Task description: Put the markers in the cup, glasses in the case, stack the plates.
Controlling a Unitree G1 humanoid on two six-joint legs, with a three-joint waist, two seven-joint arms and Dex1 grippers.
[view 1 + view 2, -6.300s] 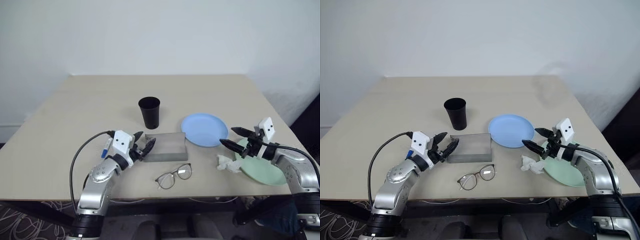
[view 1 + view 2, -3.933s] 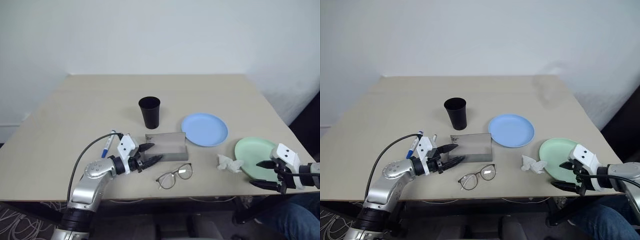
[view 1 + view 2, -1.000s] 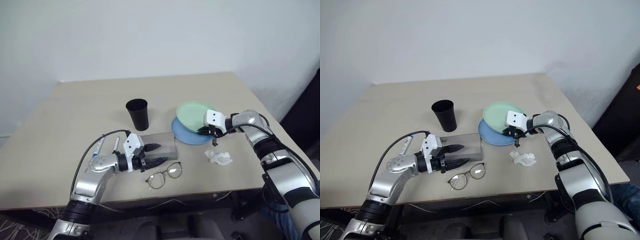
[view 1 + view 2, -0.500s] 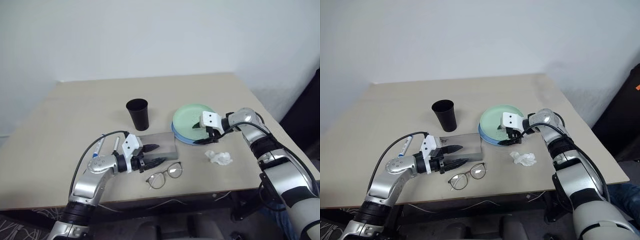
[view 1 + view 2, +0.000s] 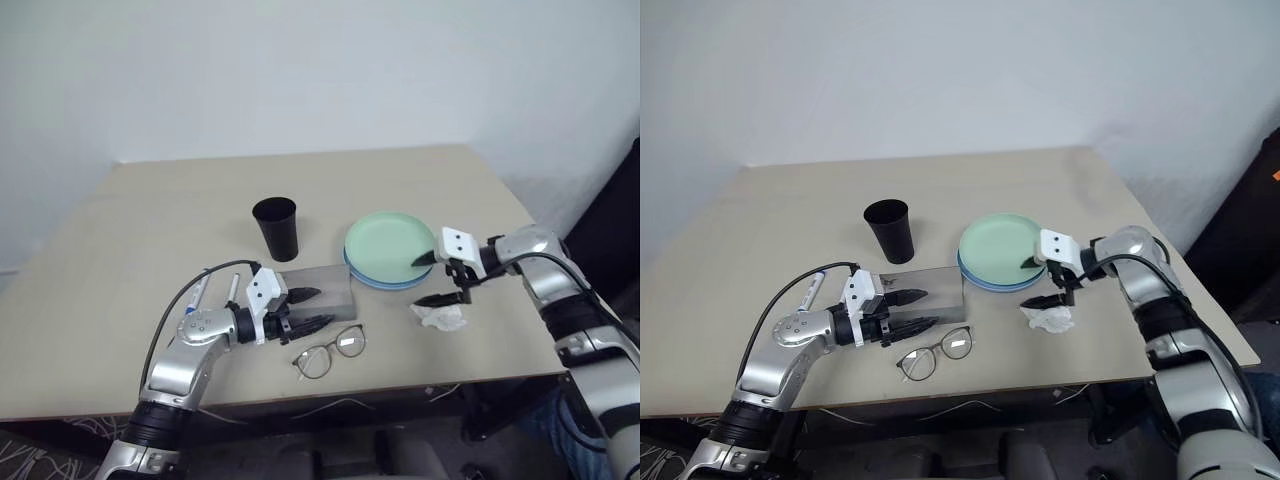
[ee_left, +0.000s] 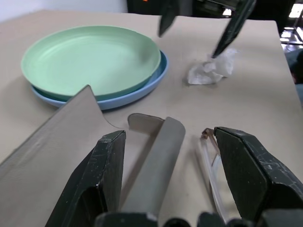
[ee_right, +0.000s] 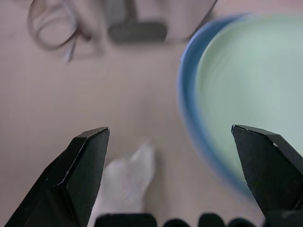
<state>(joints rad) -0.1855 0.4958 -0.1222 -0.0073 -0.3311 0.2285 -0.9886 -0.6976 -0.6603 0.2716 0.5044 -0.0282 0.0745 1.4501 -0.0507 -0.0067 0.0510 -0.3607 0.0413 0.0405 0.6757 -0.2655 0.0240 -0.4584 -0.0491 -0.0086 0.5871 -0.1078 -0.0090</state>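
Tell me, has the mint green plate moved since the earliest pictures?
Yes. The mint green plate earlier lay at the table's near right edge, right of the tissue; now it rests on the light blue plate, nearer the black cup.

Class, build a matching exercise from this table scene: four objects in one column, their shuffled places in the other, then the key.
Objects
1. mint green round plate
2. crumpled white tissue
3. thin wire-framed glasses
4. black tapered cup

Places
A. beyond the grey oblong case
B. under the open right gripper
C. on the light blue plate
D. at the table's near edge

Pairs: 1-C, 2-B, 3-D, 4-A
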